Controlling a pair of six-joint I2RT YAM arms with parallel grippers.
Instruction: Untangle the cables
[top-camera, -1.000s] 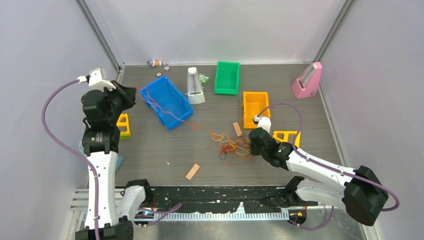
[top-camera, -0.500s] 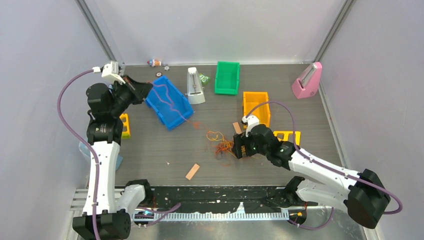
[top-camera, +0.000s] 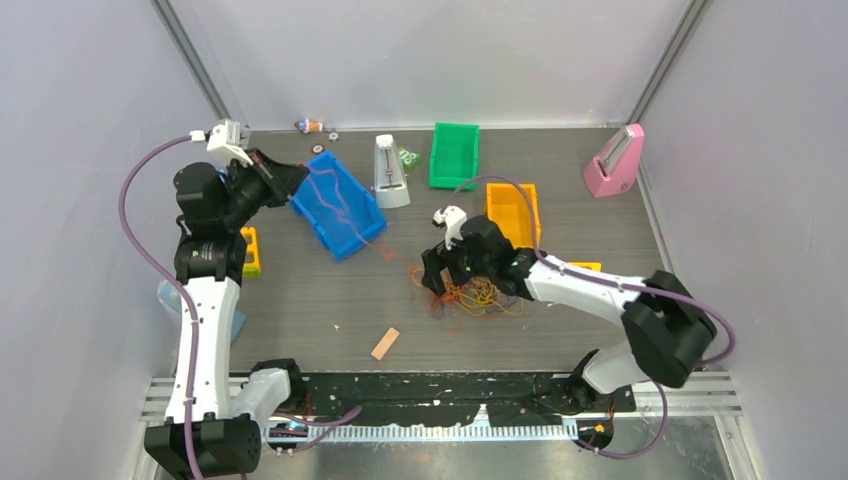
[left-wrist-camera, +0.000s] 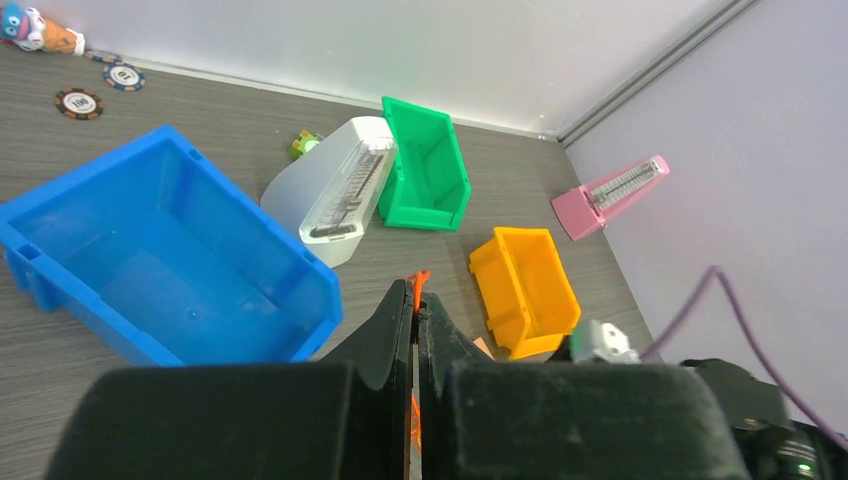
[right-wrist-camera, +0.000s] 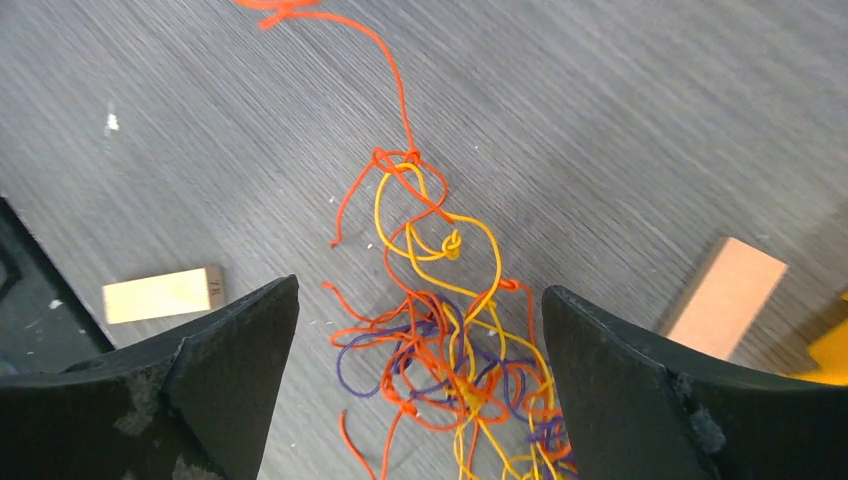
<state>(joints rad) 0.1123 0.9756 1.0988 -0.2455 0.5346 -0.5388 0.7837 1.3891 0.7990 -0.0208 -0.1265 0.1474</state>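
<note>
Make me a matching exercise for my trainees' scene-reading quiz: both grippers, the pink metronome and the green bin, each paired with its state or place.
1 left gripper
2 right gripper
3 pink metronome
4 green bin

A open above the cable tangle
B far right corner
C shut on an orange cable
D far edge, right of the white metronome

Pairs: 1-C, 2-A, 3-B, 4-D

Three bins across the top: blue bin (left-wrist-camera: 150, 260), green bin (left-wrist-camera: 425, 170), orange bin (left-wrist-camera: 525, 285). Two metronomes, white metronome (left-wrist-camera: 340, 190) and pink metronome (left-wrist-camera: 610, 190). Two tan blocks (right-wrist-camera: 160, 295), three chips (left-wrist-camera: 78, 102), one cable tangle (right-wrist-camera: 450, 365).
</note>
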